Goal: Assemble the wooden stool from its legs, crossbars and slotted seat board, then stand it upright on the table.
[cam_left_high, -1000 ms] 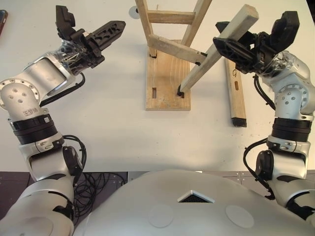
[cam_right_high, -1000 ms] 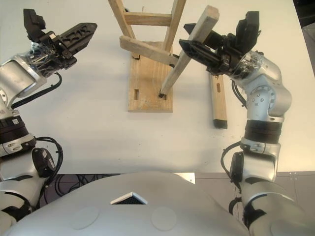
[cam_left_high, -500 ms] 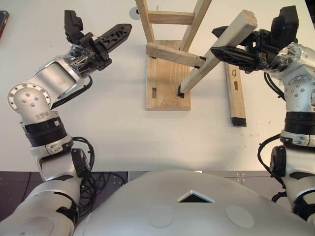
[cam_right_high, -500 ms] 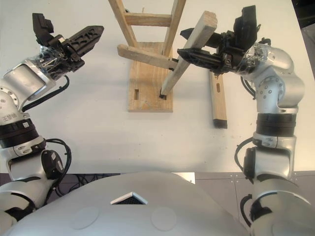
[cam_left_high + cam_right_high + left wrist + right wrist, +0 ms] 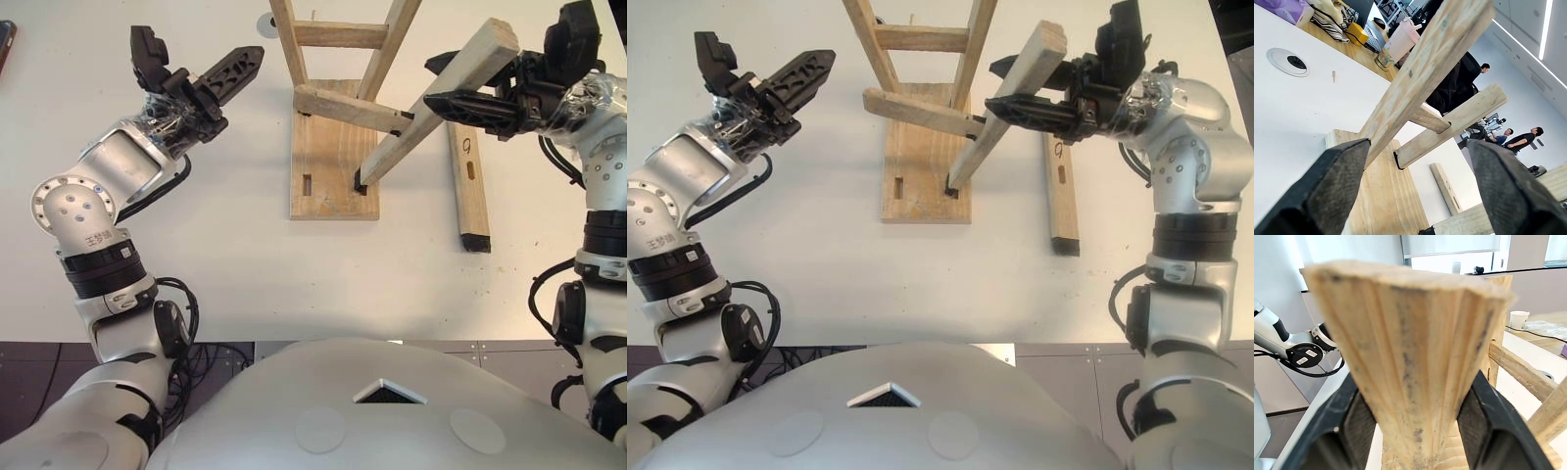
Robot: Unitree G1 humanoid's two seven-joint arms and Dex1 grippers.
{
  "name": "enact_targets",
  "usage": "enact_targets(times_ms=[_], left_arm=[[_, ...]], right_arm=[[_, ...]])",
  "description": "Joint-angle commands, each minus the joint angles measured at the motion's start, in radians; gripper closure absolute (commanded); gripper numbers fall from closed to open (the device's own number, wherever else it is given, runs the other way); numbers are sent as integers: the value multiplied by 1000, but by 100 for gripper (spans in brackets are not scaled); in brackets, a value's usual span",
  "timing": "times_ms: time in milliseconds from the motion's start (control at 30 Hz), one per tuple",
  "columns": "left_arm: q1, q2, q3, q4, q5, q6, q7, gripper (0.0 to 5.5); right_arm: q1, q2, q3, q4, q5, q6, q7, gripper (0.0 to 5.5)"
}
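Note:
The slotted seat board [image 5: 331, 191] lies flat on the white table. Two legs joined by a crossbar [image 5: 338, 34] stand up from its far end, and another bar [image 5: 348, 106] slants across above the board. My right gripper [image 5: 433, 82] is shut on a further leg [image 5: 397, 145], held tilted with its dark foot in the board's near right slot. In the right wrist view the fingers [image 5: 1354, 423] press both sides of that leg [image 5: 1410, 347]. A loose slotted leg [image 5: 471, 186] lies right of the board. My left gripper [image 5: 250, 57] hovers left of the standing legs, open and empty [image 5: 1418, 147].
A round cable grommet [image 5: 1287, 61] and a small wooden peg [image 5: 1333, 76] sit on the table beyond the board. Bare table [image 5: 196, 245] spreads left of and in front of the board, ending at the near edge.
My left gripper has moved right, closer to the standing legs. My right arm has swung outward to the right while keeping hold of the leg, whose foot stays in the slot.

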Motion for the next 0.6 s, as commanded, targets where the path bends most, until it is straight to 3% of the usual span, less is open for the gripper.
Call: enact_targets(times_ms=[33, 600], left_arm=[[2, -1, 0, -13, 5, 0, 14, 187], [31, -22, 5, -33, 14, -17, 16, 187]], right_arm=[[21, -42, 24, -13, -38, 30, 3, 345], [-15, -120, -1, -34, -33, 61, 44, 345]])
